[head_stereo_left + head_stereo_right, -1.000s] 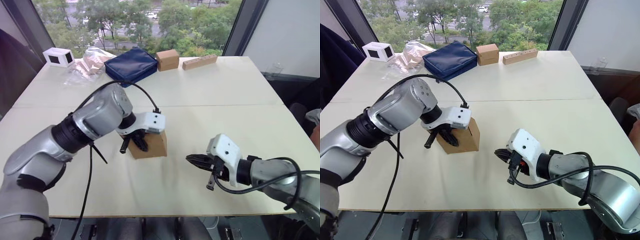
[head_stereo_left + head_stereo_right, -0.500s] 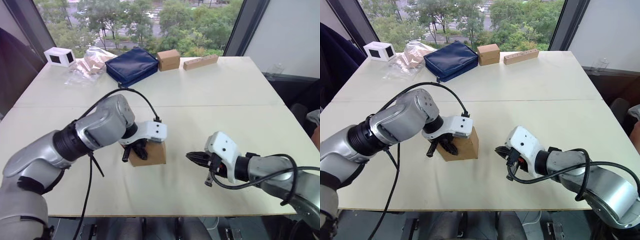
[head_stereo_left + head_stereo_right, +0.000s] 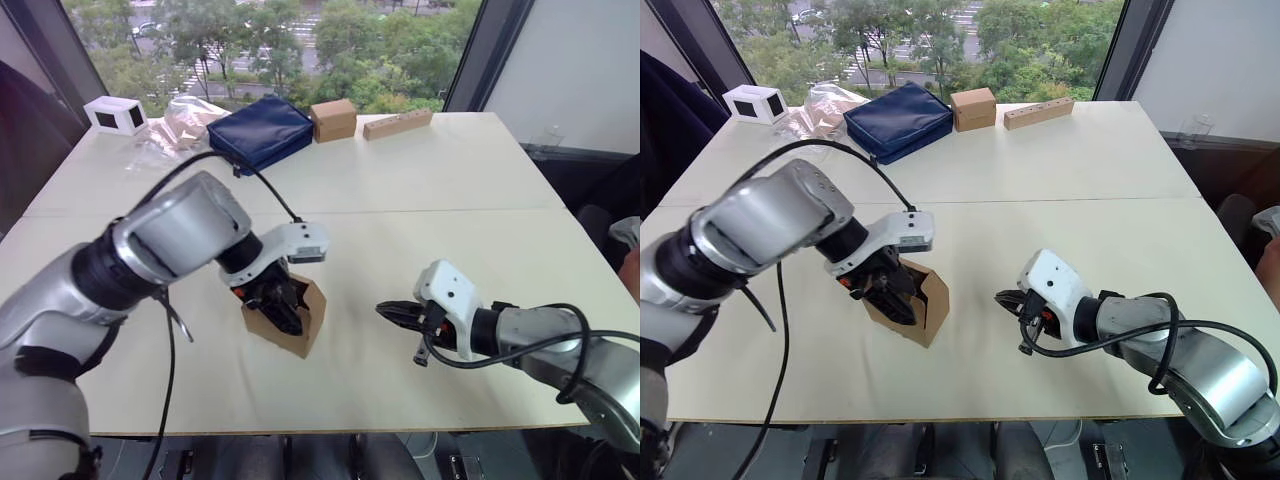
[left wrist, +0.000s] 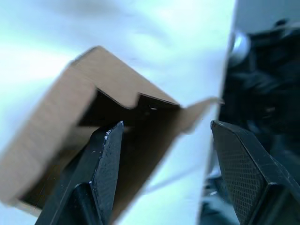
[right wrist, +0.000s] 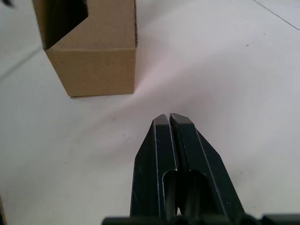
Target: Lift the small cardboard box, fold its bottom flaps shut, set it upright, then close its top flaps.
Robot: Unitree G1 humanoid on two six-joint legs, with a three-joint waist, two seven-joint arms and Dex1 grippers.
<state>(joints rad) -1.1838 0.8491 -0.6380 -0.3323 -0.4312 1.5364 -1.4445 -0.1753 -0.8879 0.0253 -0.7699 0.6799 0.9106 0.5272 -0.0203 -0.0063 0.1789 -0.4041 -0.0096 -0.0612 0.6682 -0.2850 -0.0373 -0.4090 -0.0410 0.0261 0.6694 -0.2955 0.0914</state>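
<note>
**Box set upright by the left gripper; top flaps not yet folded**

Change: Half a second ago the small cardboard box (image 3: 288,315) sat nearly square on the white table (image 3: 450,180), with the left gripper (image 3: 280,300) at its near-left side. It now stands turned, flat on its base, and an open end faces up toward the left arm. The left arm has rotated at the wrist, and one finger now lies inside the open end.

Left gripper: The left wrist view shows the fingers (image 4: 105,154) spread wide. One is over the dark interior of the box and the other is outside the wall. They straddle a side panel without clamping it. A short flap (image 4: 199,110) hangs loose at the far rim.

Right gripper (image 3: 392,312): Fingers pressed together, holding nothing. It hovers low over the table, well apart from the box and pointing toward it, much as in the earlier frames.

Task meaning: The box appears to be in the reorientation step. Only the bottom flaps are yet folded. The box is not lifted clear of the table, and the top flaps remain to be closed. The wide, unclamped hold may let the box slip or topple.
</note>
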